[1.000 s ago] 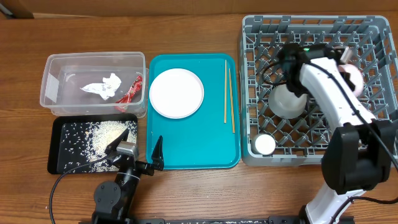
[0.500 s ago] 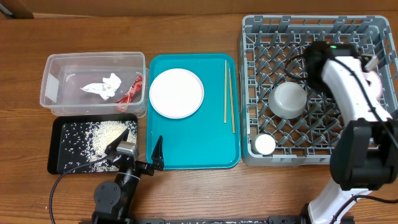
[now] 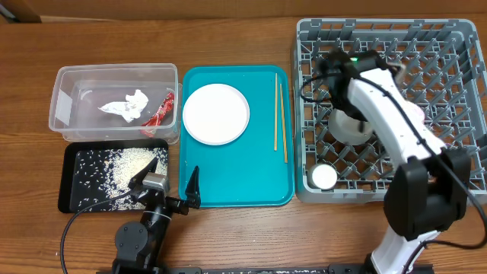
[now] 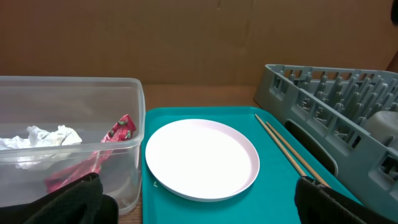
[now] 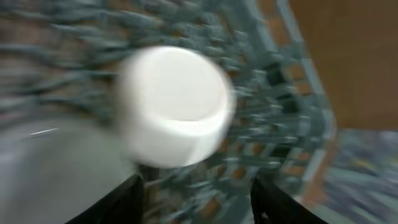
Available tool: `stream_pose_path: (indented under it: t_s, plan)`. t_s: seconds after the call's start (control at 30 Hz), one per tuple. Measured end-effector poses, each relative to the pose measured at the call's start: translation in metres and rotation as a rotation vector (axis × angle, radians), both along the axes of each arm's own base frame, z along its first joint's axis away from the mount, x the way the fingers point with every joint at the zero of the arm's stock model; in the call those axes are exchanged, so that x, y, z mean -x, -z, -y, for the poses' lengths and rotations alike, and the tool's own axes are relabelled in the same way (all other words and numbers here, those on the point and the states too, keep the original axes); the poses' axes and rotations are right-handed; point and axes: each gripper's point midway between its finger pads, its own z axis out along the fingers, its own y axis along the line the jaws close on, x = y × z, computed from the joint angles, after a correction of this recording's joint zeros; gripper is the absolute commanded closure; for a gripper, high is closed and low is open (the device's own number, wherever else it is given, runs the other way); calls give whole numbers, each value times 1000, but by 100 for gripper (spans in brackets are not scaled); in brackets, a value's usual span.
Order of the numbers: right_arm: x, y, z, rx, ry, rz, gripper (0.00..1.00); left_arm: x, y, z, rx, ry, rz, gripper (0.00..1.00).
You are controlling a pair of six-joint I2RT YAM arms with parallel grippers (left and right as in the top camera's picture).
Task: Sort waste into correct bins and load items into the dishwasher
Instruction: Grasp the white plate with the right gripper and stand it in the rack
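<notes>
Hovering over the dish rack (image 3: 456,46), the right arm reaches toward the rack's left-middle section. Right hand (image 5: 196,183): fingers spread, only rack grid between them, nothing gripped. The right wrist view is heavily motion-blurred. It shows a white round cup (image 5: 174,106) ahead of the fingers among the pegs.

Rack contents seen from overhead:
- The grey-white bowl (image 3: 350,125) sits left of centre and is partly covered by the right arm.
- The small white cup is in the near-left corner, mouth down.
- I can't make out the pink bowl.

Left hand (image 3: 169,183) hovers at the near edge of the bench (image 3: 228,30), straddling the border between the black tray (image 3: 68,198) and the teal tray (image 3: 228,175). Its fingers are wide apart and hold nothing. In the left wrist view both fingertips (image 4: 81,199) show at the bottom corners.

The teal tray carries the white plate (image 3: 216,113) at its far-left, lying flat. The two chopsticks (image 3: 279,114) lie side by side along its right edge, close to the rack wall and apart from the plate.

The clear tub (image 3: 68,76) is left of the teal tray. The crumpled tissue (image 3: 125,106) is in its middle and the red wrapper (image 3: 160,110) is against its right wall, just beside the tissue.

The black tray sits directly in front of the tub. Rice (image 3: 125,167) is piled toward its centre-right, with loose grains scattered over the rest.
</notes>
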Motion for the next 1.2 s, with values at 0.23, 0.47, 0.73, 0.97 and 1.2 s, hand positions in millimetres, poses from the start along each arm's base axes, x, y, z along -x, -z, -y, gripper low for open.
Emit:
stream_pose_path:
  t_s: [0.23,0.47,0.73,0.97,1.2]
  plan:
    - [-25,-7,-191,-595,-518,59,38,0,0,0,0,0,0,0]
    - [-24,4,-312,-909,-798,112,37,0,0,0,0,0,0,0]
    - [-17,113,-325,-920,-670,-80,57,0,0,0,0,0,0,0]
    - [-10,158,-319,-902,-592,-162,96,0,0,0,0,0,0,0]
    - [-7,146,-295,-842,-555,-177,96,0,0,0,0,0,0,0]
